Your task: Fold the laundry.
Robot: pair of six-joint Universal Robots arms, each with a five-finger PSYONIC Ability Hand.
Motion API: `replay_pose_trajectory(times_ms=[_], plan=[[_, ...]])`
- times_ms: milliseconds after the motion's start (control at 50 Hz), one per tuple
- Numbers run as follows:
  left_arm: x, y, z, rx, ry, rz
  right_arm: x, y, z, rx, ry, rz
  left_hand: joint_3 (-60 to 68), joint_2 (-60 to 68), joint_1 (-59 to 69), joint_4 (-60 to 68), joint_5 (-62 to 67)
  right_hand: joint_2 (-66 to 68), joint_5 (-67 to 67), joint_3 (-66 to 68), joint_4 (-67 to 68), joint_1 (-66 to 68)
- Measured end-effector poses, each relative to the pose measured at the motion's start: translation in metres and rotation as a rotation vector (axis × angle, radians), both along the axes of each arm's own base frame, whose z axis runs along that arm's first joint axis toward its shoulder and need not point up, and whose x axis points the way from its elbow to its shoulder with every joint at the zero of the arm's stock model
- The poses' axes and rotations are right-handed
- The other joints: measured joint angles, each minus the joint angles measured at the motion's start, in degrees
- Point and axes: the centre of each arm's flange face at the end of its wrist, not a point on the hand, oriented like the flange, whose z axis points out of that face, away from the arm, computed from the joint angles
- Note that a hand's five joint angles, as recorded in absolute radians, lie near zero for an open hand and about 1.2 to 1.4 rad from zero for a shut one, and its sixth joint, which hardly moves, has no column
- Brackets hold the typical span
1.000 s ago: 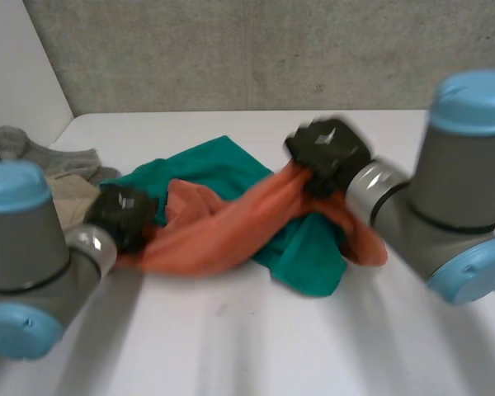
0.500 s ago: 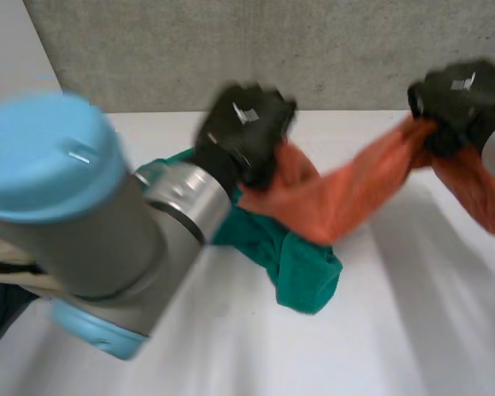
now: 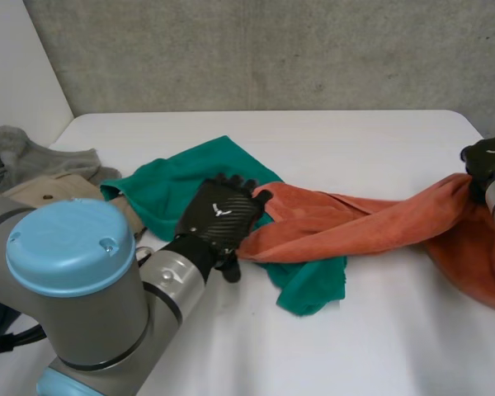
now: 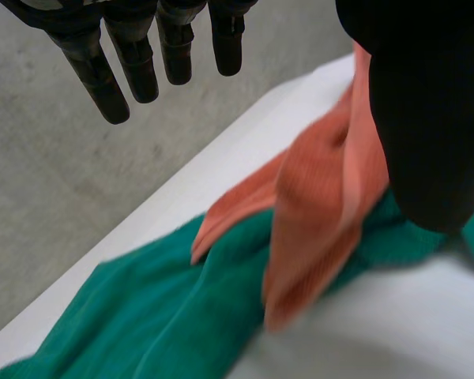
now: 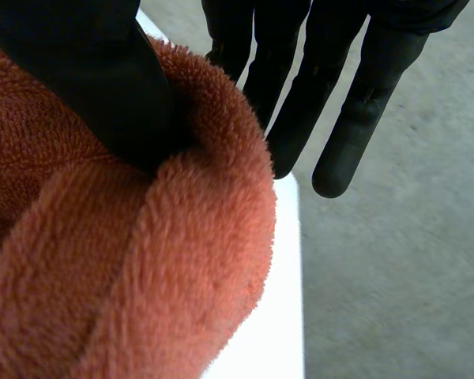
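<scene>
An orange towel (image 3: 371,227) lies stretched across the table from the middle to the right edge, its left end resting on a crumpled green cloth (image 3: 181,177). My left hand (image 3: 219,216) hovers over that left end with its fingers straight, open and holding nothing. In the left wrist view the left hand (image 4: 118,75) has its thumb apart from the fingers, above the orange towel (image 4: 312,229) and green cloth (image 4: 142,316). My right hand (image 3: 488,161) holds the towel's right end; the right hand (image 5: 79,63) pinches the orange towel (image 5: 142,268) between thumb and fingers.
A grey garment (image 3: 25,153) and a beige one (image 3: 54,190) are piled at the table's left edge. The white table (image 3: 355,346) has bare room in front and behind the cloths. A grey wall stands behind.
The left hand let go of the orange towel's left end and opened. The right hand pulled its end far to the right, drawing the towel out long, with only its left end still on the green cloth.
</scene>
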Motion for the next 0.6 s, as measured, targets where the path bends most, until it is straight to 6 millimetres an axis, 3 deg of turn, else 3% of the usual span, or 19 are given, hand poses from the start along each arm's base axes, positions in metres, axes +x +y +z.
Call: replay_pose_trajectory(times_ms=[80, 160, 280, 360, 600], plan=[[0.010, -0.018, -0.006, -0.032, -0.031, 0.062, -0.008, -0.008, -0.002, -0.014, 0.002, -0.038, 0.00, 0.00, 0.00, 0.00, 0.00, 0.00, 0.00, 0.00, 0.00, 0.00], [0.018, -0.055, -0.009, -0.062, -0.049, 0.138, -0.011, -0.011, -0.003, -0.016, 0.000, -0.039, 0.13, 0.13, 0.24, 0.15, 0.05, 0.00, 0.00, 0.00, 0.00, 0.00], [0.028, -0.110, -0.020, -0.034, -0.072, 0.191, -0.004, -0.005, -0.007, 0.003, -0.005, 0.001, 5.22, 5.40, 6.63, 5.81, 4.63, 0.00, 0.00, 0.33, 0.00, 0.00], [0.029, -0.132, -0.031, 0.028, -0.078, 0.159, 0.002, -0.001, -0.011, 0.012, -0.007, 0.027, 7.93, 7.97, 8.92, 8.54, 7.33, 0.00, 0.00, 0.33, 0.00, 0.00], [0.021, -0.150, -0.059, 0.184, -0.095, 0.061, 0.009, 0.003, -0.017, 0.008, -0.003, 0.053, 10.08, 10.14, 10.30, 10.43, 9.50, 0.00, 0.00, 0.34, 0.01, 0.00]])
